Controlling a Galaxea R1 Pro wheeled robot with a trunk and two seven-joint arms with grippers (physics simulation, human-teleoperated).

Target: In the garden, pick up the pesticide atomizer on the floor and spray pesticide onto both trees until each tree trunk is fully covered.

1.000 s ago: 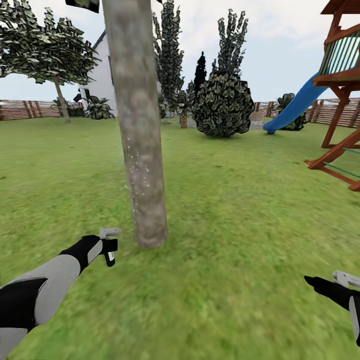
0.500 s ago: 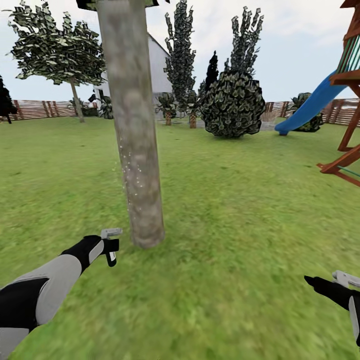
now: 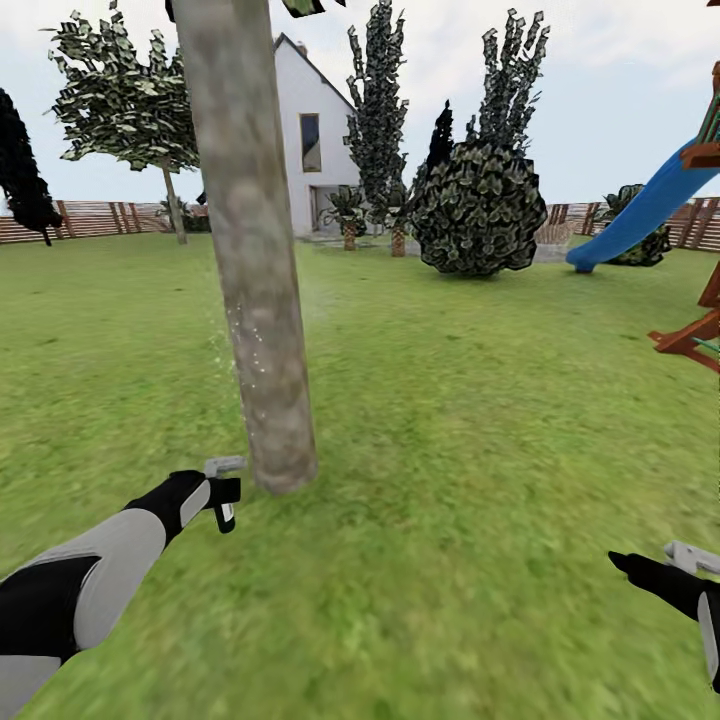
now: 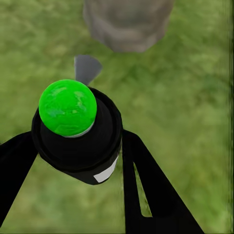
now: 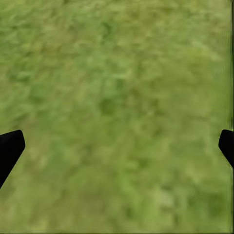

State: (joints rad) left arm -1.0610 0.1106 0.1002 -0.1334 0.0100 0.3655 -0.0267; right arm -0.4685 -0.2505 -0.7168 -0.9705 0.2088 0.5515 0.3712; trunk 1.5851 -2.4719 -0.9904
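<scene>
The left gripper [image 3: 226, 490] is clamped on the pesticide atomizer [image 3: 224, 503], a small black sprayer with a pale strip that hangs just beside the foot of the nearest tree trunk [image 3: 252, 300]. In the left wrist view the black fingers [image 4: 146, 190] press against both sides of the atomizer's round black body [image 4: 80, 141], whose top shows a bright green dot [image 4: 68, 107], with the grey base of the trunk [image 4: 127, 24] close ahead of it over the grass [image 4: 195, 107]. Fine white specks of pesticide [image 3: 250, 345] dot the lower part of the bark on the side facing the sprayer. The right gripper [image 3: 690, 560] is held low over the lawn [image 3: 480, 420] at the robot's right, well apart from the tree; in the right wrist view its dark fingertips [image 5: 9, 148] stand wide apart with only grass between them. Farther off stand a second tree [image 3: 130, 100] near the brown slat fence [image 3: 90, 218], a white house [image 3: 310, 130], a round dark bush [image 3: 478, 208], tall dark conifers [image 3: 378, 100] and a blue slide [image 3: 640, 215] on a wooden play frame.
</scene>
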